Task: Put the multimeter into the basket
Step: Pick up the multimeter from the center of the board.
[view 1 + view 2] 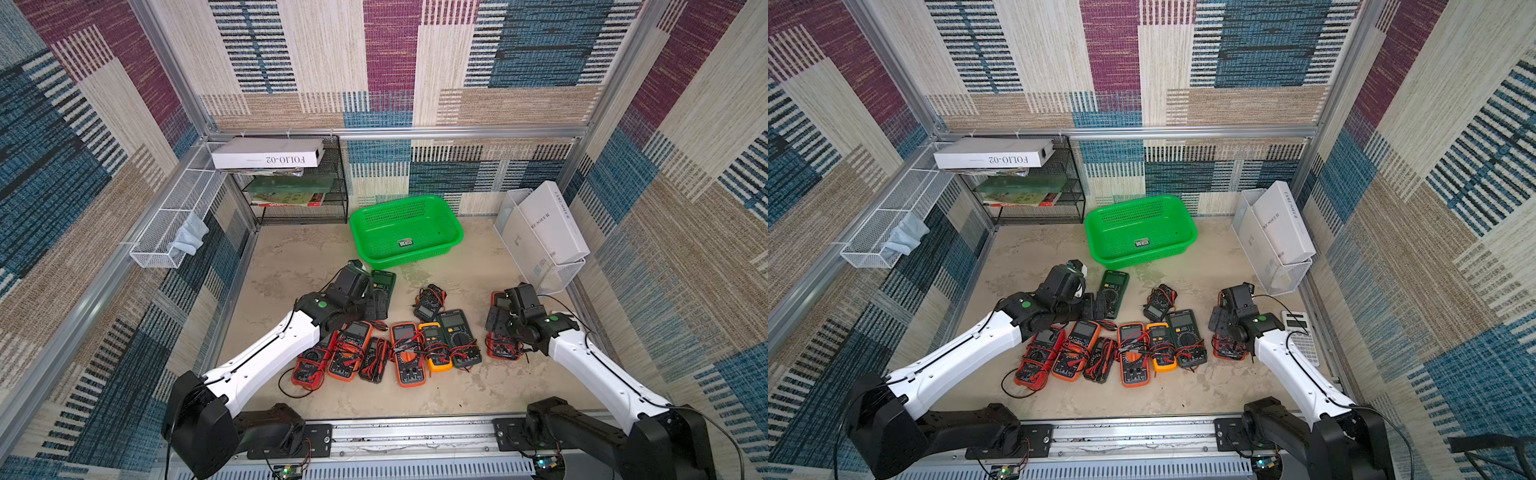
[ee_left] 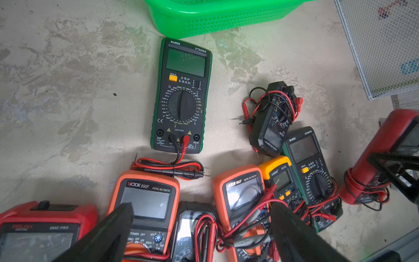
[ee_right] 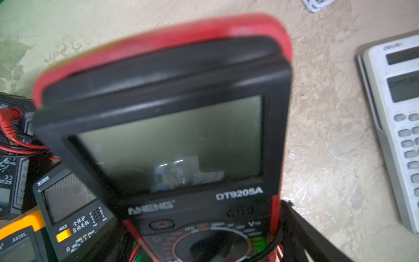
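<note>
**A:** What does the right tool [image 1: 498, 320] hold?

**B:** The red ANENG multimeter [image 3: 163, 140], held up off the desk to the right of the row of meters. The jaws are set wide across its short width, and one finger [image 3: 308, 238] is just beside its red edge. The meter's long axis runs away from the arm. The jaws pinch it.

**A:** And the left tool [image 2: 200, 206]?

**B:** Wide and holding nothing, above the row. The green DT9205A multimeter [image 2: 181, 97] lies just beyond it.

**A:** The basket [image 1: 399, 214]?

**B:** At the far middle of the desk, with no meter in it. It lies forward and leftward of the right tool, nearer the left arm.
</note>
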